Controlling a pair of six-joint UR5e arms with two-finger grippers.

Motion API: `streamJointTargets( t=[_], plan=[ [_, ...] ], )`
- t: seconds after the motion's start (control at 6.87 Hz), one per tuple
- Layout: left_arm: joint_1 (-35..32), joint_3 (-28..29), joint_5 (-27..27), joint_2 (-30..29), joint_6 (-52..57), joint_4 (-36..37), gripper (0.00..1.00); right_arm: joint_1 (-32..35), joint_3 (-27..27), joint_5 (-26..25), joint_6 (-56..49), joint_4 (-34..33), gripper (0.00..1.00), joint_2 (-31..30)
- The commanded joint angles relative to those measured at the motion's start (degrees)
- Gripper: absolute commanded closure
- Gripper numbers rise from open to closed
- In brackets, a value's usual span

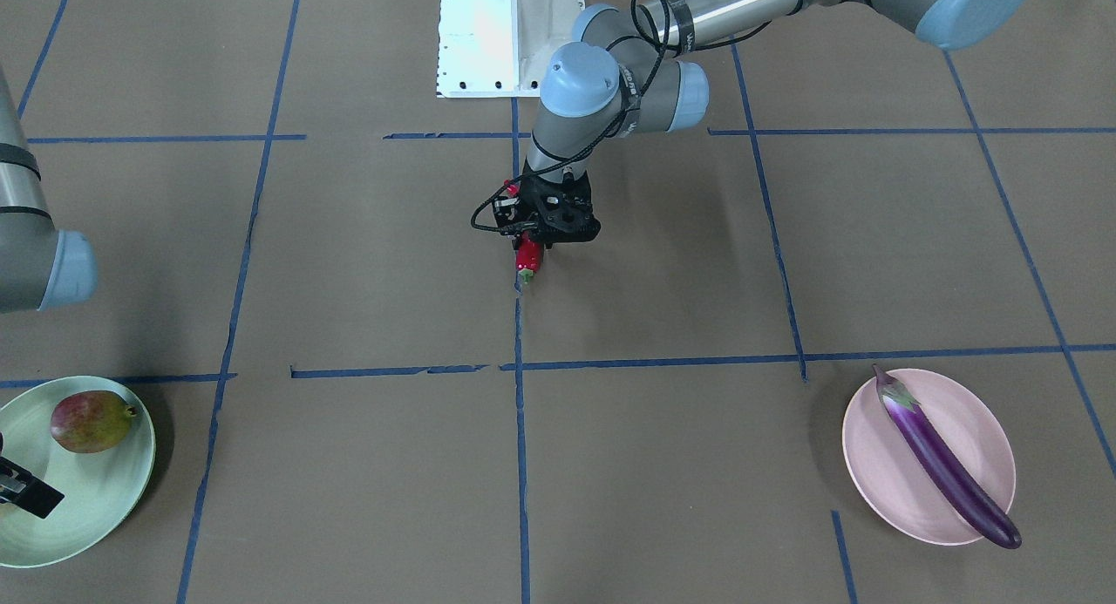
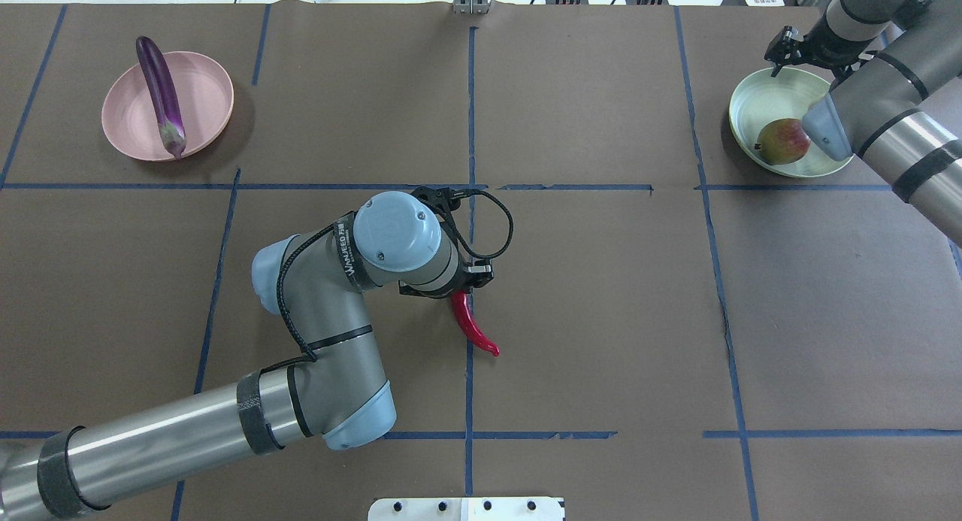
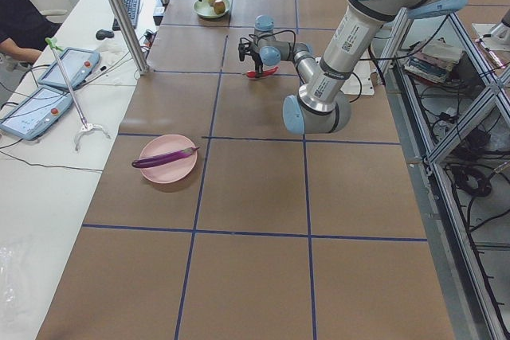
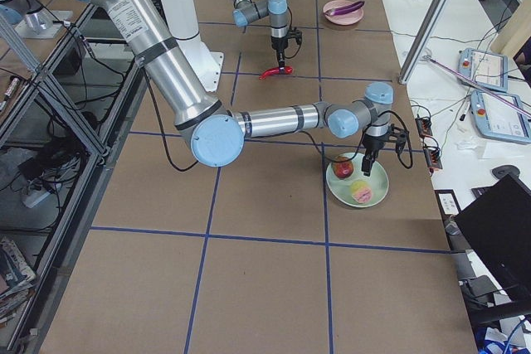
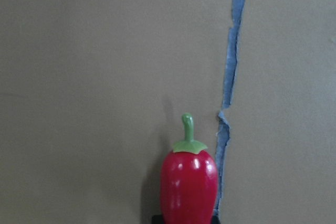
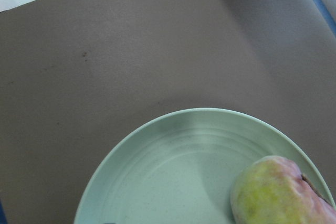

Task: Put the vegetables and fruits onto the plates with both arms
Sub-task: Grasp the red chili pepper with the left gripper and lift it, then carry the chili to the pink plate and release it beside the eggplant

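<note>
My left gripper [image 1: 539, 238] is shut on the red chili pepper [image 2: 473, 325] near the table's middle, low over the brown surface. The pepper's green stem [image 5: 187, 127] points away from the wrist. The purple eggplant [image 1: 946, 464] lies across the pink plate [image 1: 881, 478]. The red-yellow-green fruit [image 2: 782, 140] and the peach [image 6: 278, 195] lie on the green plate [image 2: 751, 104]. My right gripper [image 2: 789, 51] hovers over that plate's far rim, open and empty.
Blue tape lines [image 1: 520, 447] divide the brown table into squares. The white base block [image 1: 501, 33] stands at the robot's edge. Tablets and cables [image 3: 48, 89] lie on a white side bench beyond the table's far edge.
</note>
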Motion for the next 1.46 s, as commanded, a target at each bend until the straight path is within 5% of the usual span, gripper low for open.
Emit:
streamJointTargets(
  t=[0.0, 0.15, 0.44, 0.87, 1.31],
  plan=[
    [-6.02, -6.57, -0.07, 2.28, 0.19, 0.53, 1.00, 2.27, 11.93, 10.34, -0.01, -0.28, 0.00, -5.80],
    [-10.42, -10.96, -0.42, 6.92, 1.32, 0.44, 1.00, 4.55, 18.96, 14.39, -0.10, -0.37, 0.00, -10.73],
    [-20.08, -10.31, -0.69, 11.69, 18.20, 0.61, 1.00, 8.95, 27.86, 21.44, -4.72, -0.46, 0.00, -20.74],
    [-33.29, 4.14, -11.38, 13.03, 34.25, 0.44, 1.00, 10.63, 41.48, 22.70, -15.45, -1.42, 0.00, -37.96],
    [-37.88, 19.80, -11.94, 5.94, 31.33, -1.13, 0.93, 11.51, 52.75, 22.70, -26.59, -8.33, 0.00, -48.02]
  ],
)
